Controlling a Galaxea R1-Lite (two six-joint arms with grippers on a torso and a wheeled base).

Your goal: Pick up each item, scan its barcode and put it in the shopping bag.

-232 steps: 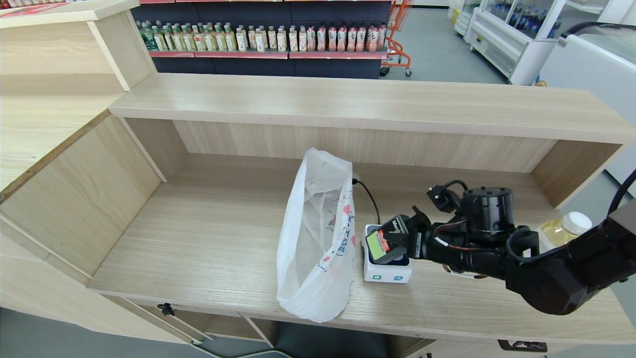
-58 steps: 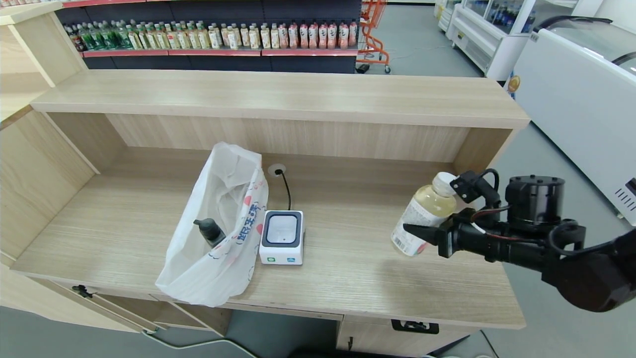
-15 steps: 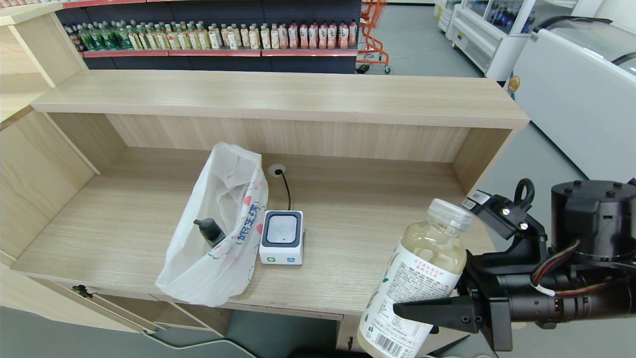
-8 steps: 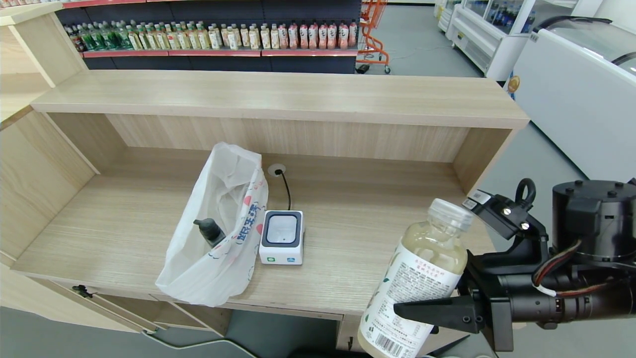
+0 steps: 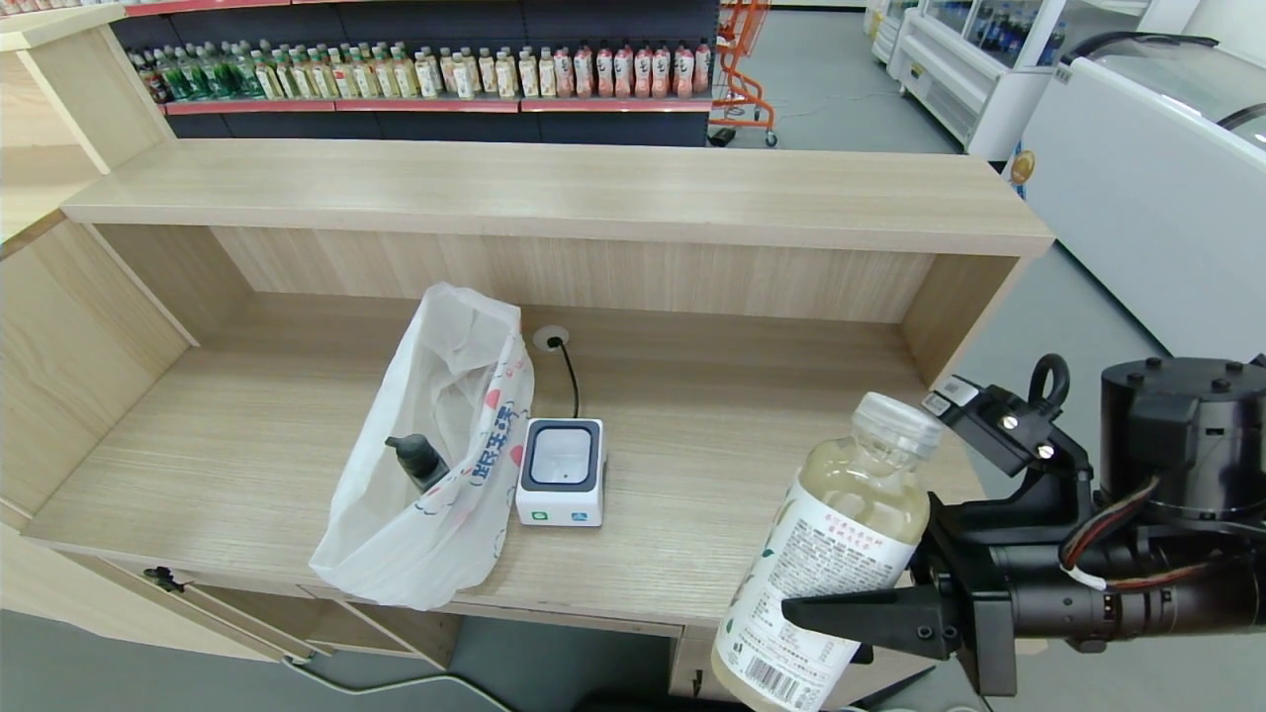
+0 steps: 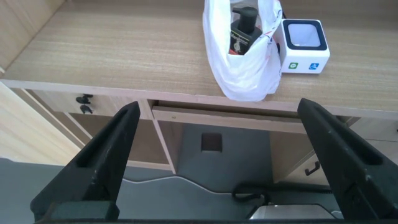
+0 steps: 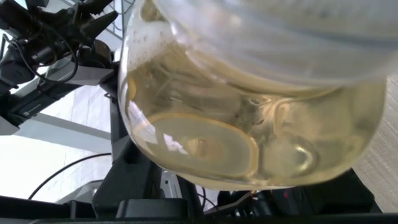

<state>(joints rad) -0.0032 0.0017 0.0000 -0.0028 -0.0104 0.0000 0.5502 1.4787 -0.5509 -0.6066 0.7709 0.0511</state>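
The right tool (image 5: 841,598) is clenched on a clear plastic bottle (image 5: 836,554) at the lower right of the head view. One dark finger (image 5: 860,621) crosses the front of its white label. The bottle is lifted off the bench (image 5: 712,465) and leans with its pale cap up and to the right. A barcode shows low on the label. It holds a pale yellowish liquid up to the shoulder. In the right wrist view its rounded shoulder (image 7: 249,118) is close to the lens, and the same liquid shows through it.

The white shopping bag (image 5: 435,494) lies slumped on the bench left of centre, with its mouth open. Inside it a dark pump bottle (image 5: 415,460) stands with its nozzle up; the left wrist view also shows that pump bottle (image 6: 242,31) in the bag (image 6: 242,68). Just beside the bag, on its right, sits the small white scanner (image 5: 561,473) with its dark-rimmed window facing up. A black cable (image 5: 570,381) runs from it to a round hole in the bench top behind.

The left tool (image 6: 219,106) is released, its two dark fingers (image 6: 93,168) spread wide with nothing between them. It hangs in front of the bench's near edge, with the scanner (image 6: 303,45) beyond.
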